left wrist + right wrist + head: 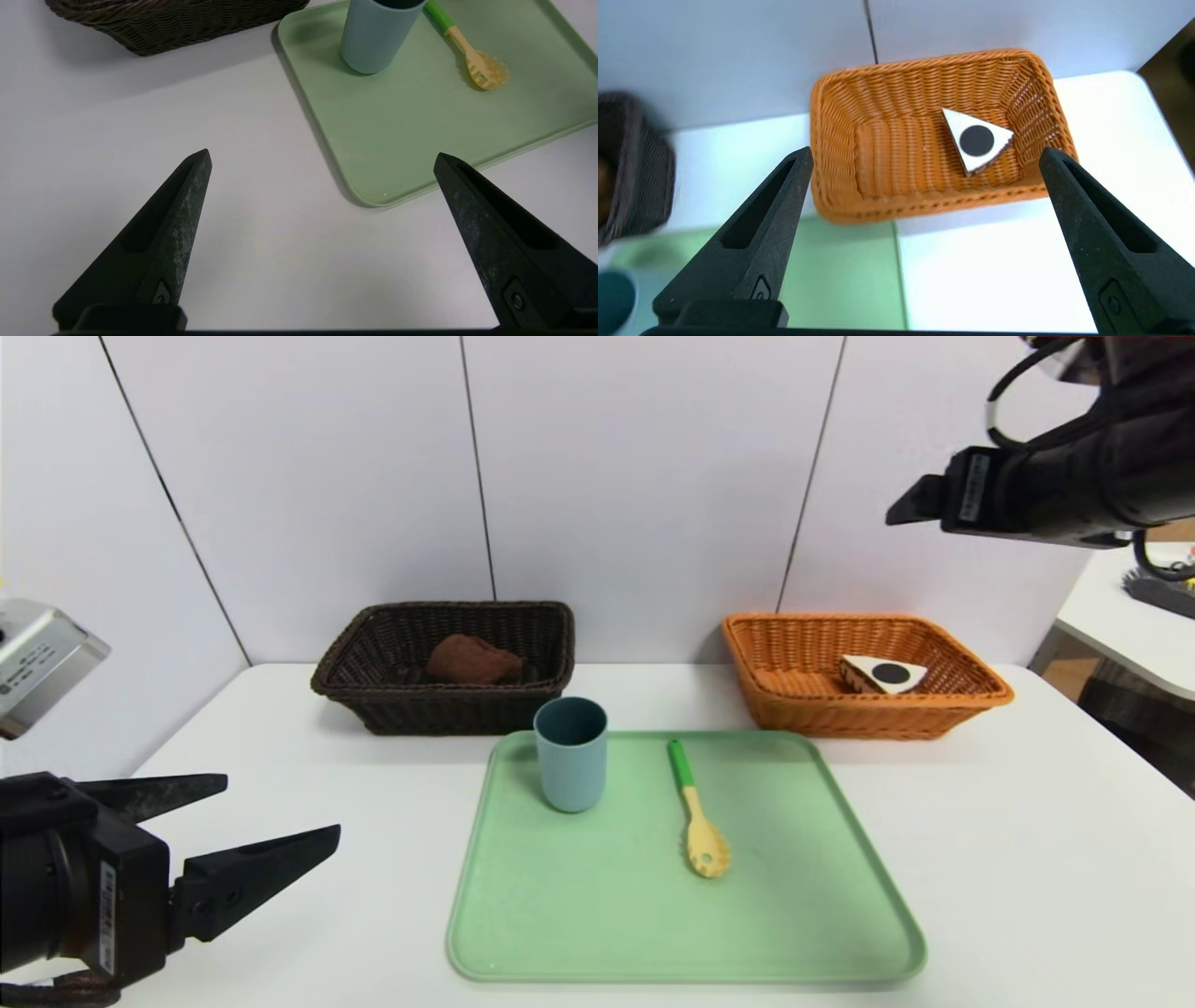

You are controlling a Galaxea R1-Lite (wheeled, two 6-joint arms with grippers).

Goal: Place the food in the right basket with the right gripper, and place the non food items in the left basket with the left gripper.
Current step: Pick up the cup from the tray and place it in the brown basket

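Claws gaped empty: the right claw (924,156) hung above the orange basket (962,683), where the cake slice (883,673) lay. With the towel (473,661) in the dark basket (373,695), the left claw (280,814) still faced the cup (570,753) and spoon (697,812) on the tray (812,915).

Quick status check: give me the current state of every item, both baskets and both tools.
cake slice: in orange basket, underside up
brown towel: in dark basket
blue cup: upright on green tray
slotted spoon: lying flat on tray, apart from cup
left tool: open, empty, above table beside the tray
right tool: open, empty, raised above orange basket
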